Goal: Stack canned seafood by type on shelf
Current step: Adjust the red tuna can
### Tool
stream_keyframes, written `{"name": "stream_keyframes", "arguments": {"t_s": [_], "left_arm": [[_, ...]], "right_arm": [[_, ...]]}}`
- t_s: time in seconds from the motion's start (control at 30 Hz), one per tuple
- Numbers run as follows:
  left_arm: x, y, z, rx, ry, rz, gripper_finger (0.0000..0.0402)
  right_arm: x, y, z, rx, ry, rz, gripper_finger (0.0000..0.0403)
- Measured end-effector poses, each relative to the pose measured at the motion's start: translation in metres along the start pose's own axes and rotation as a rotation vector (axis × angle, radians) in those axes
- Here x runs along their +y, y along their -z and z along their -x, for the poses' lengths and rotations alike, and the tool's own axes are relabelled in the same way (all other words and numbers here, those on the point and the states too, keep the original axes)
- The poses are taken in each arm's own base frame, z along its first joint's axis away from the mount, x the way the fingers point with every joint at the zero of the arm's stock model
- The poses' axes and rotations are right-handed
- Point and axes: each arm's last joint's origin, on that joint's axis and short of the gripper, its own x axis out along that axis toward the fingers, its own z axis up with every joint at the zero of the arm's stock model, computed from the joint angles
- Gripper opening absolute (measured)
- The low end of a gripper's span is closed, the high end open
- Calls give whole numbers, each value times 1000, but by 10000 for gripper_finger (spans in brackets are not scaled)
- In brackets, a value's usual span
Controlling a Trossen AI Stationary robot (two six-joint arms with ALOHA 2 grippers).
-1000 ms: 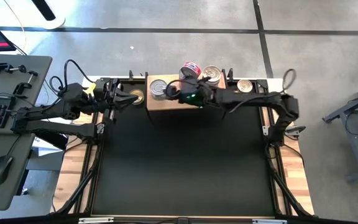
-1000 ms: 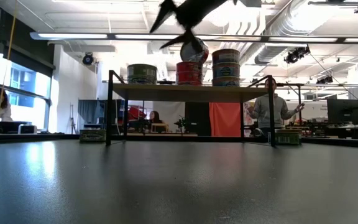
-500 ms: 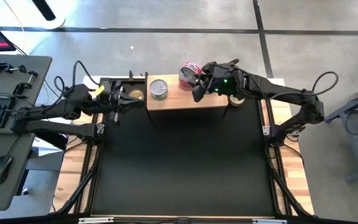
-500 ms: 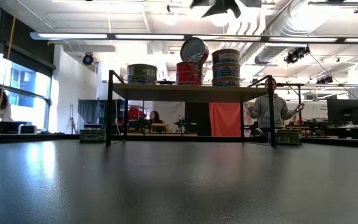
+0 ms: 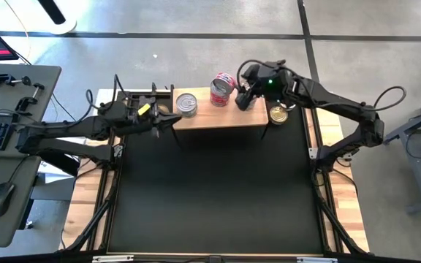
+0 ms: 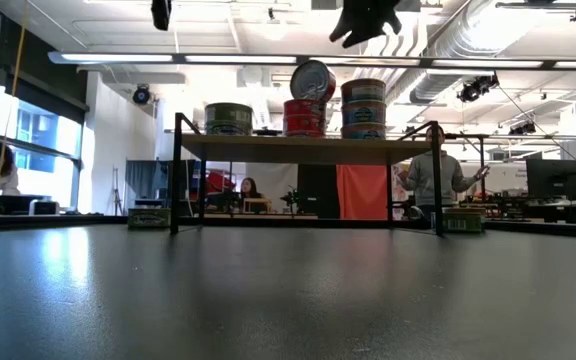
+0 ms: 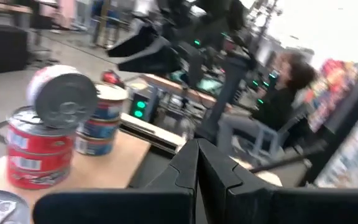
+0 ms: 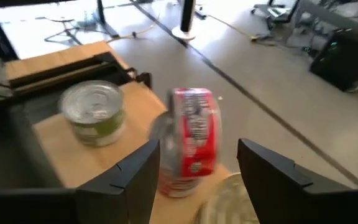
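1. high view: the right gripper (image 5: 244, 97) hovers over the shelf (image 5: 203, 117), fingers apart and empty, beside the red tins (image 5: 221, 89); the left gripper (image 5: 168, 117) sits at the shelf's left end.
2. low view: a tilted red tin (image 6: 312, 80) leans atop the red stack, between a green tin (image 6: 228, 118) and a bluish stack (image 6: 364, 109).
3. left wrist view: the left gripper's fingers (image 7: 197, 163) are pressed together.
4. right wrist view: the right gripper's fingers (image 8: 138, 174) are spread before the tilted tin.

Right gripper (image 5: 244, 99) moved from over shelf's (image 5: 203, 119) left part, near green can (image 5: 187, 104), to its right end, above blue stack; jaws now open, empty. Red can (image 5: 224, 82) still tilted on edge atop red can below. Left gripper (image 5: 168, 120) advanced to shelf's left edge.
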Motion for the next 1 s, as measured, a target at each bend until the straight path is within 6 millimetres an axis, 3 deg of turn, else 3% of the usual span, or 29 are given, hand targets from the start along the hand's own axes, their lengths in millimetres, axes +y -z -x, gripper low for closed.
{"name": "stream_keyframes", "arguments": {"t_s": [0.1,0.2,0.3,0.57,0.77,1.0], "left_arm": [[1,-2,-4,-52,-41,40,0],[1,-5,-5,-99,-63,84,0],[1,-7,-5,-122,-95,96,0],[3,-8,-4,-138,-130,101,0],[3,-8,-4,-143,-143,102,0],[4,-8,-4,-148,-151,126,0]], "right_arm": [[-7,-4,-1,-31,-1,9,206],[-15,-3,-4,-22,-159,12,220],[-27,-1,-10,1,-260,-23,257],[-48,-9,-11,-90,-166,-40,361],[-46,-8,-15,-84,-189,-21,371],[-38,3,-44,2,-276,10,371]]}}
